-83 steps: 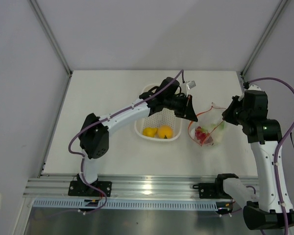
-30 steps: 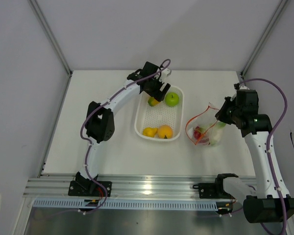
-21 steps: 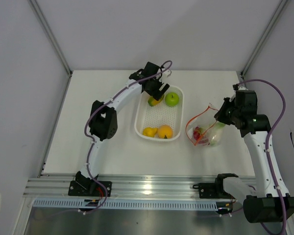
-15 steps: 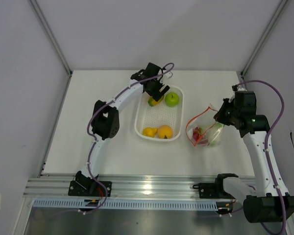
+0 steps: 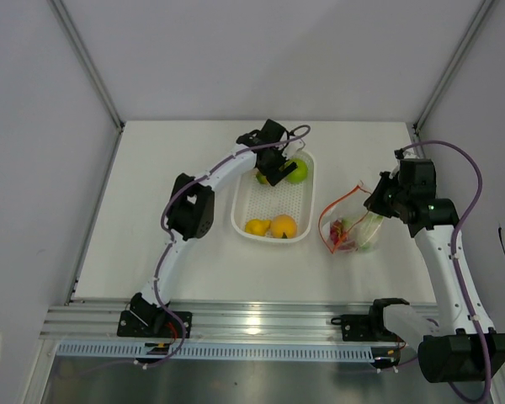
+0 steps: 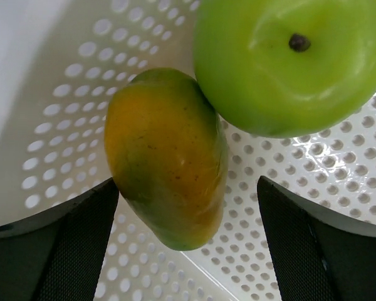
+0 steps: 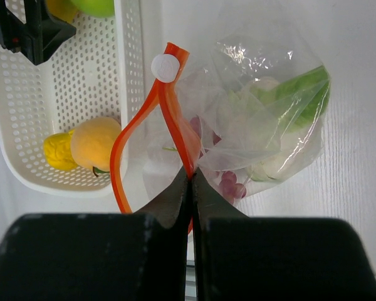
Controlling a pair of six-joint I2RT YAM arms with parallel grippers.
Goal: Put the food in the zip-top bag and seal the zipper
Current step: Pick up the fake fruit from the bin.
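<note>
**At the basket's far end, a mango is lined up for the pick**

At the far end of the basket (image 5: 244, 225), the left gripper (image 6: 185, 235) is spread wide and holds nothing, with the mango's (image 6: 166, 157) lower end framed between its fingers. The mango lies touching the apple (image 6: 288, 63). The fingers are therefore best lowered straight down and closed across the mango's narrow width, with the apple side watched lest it be nudged or caught.

Right of the basket, the bag (image 7: 263, 106) is held up by the right gripper (image 7: 191, 182), which is clamped tight on the zipper (image 7: 175, 119). The mouth is bowed open toward the basket and should be held that way for the drop. Inside it, grapes (image 7: 229, 187) and a green-leaved piece (image 7: 301, 88) are seen. An orange fruit (image 7: 91, 143) and a yellow one (image 7: 55, 152) lie at the basket's near end.

The basket is set on a plain white matte table (image 5: 168, 168), which is closed in by grey walls. A metal rail runs nearer than the basket.
</note>
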